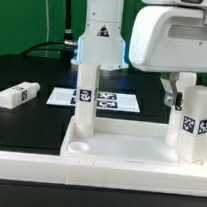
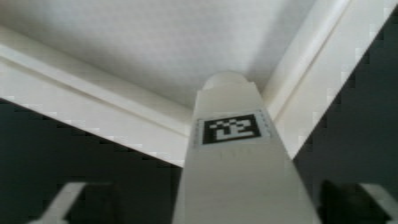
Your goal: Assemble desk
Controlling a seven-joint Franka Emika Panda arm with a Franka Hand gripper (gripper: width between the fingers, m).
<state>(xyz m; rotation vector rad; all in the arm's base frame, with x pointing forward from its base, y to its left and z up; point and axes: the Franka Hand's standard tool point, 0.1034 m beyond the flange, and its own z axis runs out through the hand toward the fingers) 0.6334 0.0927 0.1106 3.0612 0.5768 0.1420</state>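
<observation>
Exterior view shows the tabletop (image 1: 118, 153) lying on the black counter (image 1: 20, 126). One leg (image 1: 85, 98) stands upright in it at about 10 o'clock. Another leg (image 1: 195, 123) stands upright at 3 o'clock, right under the claw (image 1: 180, 95). A spare leg (image 1: 17, 94) lies flat, well apart, at 9 o'clock. Wrist view shows the leg (image 2: 231, 160) between the fingers (image 2: 63, 203), long axis pointing straight up into the claw. The fingers look apart, beside the leg. I cannot tell if they squeeze it.
</observation>
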